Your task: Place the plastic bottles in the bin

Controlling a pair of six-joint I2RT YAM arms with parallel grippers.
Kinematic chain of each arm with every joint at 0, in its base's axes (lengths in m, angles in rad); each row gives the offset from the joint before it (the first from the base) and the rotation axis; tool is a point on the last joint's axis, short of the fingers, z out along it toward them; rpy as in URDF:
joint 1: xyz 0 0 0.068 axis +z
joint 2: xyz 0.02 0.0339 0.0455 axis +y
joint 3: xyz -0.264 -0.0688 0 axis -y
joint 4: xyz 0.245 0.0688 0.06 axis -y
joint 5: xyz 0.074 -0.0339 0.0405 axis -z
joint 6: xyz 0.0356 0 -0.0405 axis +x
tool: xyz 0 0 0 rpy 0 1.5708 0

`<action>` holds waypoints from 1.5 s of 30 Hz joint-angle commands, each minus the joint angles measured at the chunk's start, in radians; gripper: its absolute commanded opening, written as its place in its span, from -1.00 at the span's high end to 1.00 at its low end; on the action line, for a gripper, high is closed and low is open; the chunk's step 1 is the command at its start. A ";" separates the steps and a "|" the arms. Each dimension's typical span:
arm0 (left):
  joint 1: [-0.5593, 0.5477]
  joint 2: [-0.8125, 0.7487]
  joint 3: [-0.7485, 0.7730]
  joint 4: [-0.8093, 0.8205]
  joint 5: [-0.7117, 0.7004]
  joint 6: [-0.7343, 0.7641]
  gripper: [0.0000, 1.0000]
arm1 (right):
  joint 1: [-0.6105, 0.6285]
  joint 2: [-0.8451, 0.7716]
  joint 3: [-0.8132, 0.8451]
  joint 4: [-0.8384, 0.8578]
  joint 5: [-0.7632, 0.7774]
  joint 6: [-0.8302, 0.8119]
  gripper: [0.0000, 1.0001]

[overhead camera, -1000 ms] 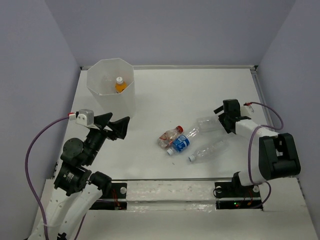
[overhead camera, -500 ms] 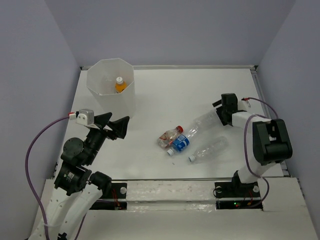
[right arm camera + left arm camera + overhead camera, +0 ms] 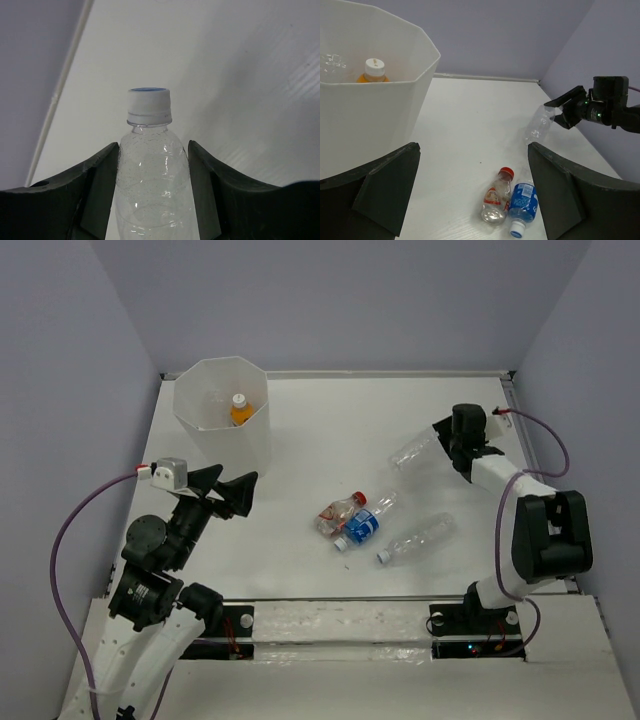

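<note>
— What are the right fingers point(image 3: 205, 195) doing?

— They are clamped on a clear bottle point(image 3: 150, 165), one finger on each side of its body. Its white cap point(image 3: 148, 105) is up by the fingertips. From above, the bottle point(image 3: 412, 451) sticks out to the left of those fingers point(image 3: 440, 432), tilted down towards the near side.

— Is it off the bench point(image 3: 330, 430)?

— I cannot tell for sure; the cap end may be clear of it.

— And the left fingers point(image 3: 385, 185)?

— Spread wide apart with nothing between them, held above the bench. Seen from above, these fingers point(image 3: 240, 492) sit just on the near side of the bin point(image 3: 222, 440).

— Where is the bin in the left wrist view?

— Beyond the left-hand finger, its faceted white wall point(image 3: 370, 115) filling that side. Inside it an orange bottle point(image 3: 372, 70) stands with its white cap up, and a second clear bottle point(image 3: 332, 62) shows faintly beside it.

— What lies ahead of the open fingers?

— A red-labelled bottle point(image 3: 496, 200) and a blue-labelled bottle point(image 3: 521, 207) lie side by side on the bench, touching, closer to the right-hand finger than to the left-hand one. The gripped bottle point(image 3: 540, 122) shows beyond that finger's tip.

— Anything else?

— From above, a third clear bottle point(image 3: 418, 539) lies on the bench on the near side of the right fingers and well apart from them, just right of the blue-labelled one point(image 3: 362, 525) and the red-labelled one point(image 3: 338, 512).
</note>
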 commanded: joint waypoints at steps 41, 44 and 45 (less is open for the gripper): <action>-0.005 -0.075 0.129 -0.180 -0.615 -0.145 -0.98 | 0.817 0.765 1.570 0.387 -0.090 -1.071 -0.30; -0.005 -0.075 0.123 -0.162 -0.557 -0.117 -0.98 | 0.826 0.776 1.592 0.345 -0.098 -1.113 -0.99; -0.005 -0.073 0.121 -0.161 -0.537 -0.108 -0.98 | 0.826 0.777 1.609 0.330 -0.095 -1.122 -0.99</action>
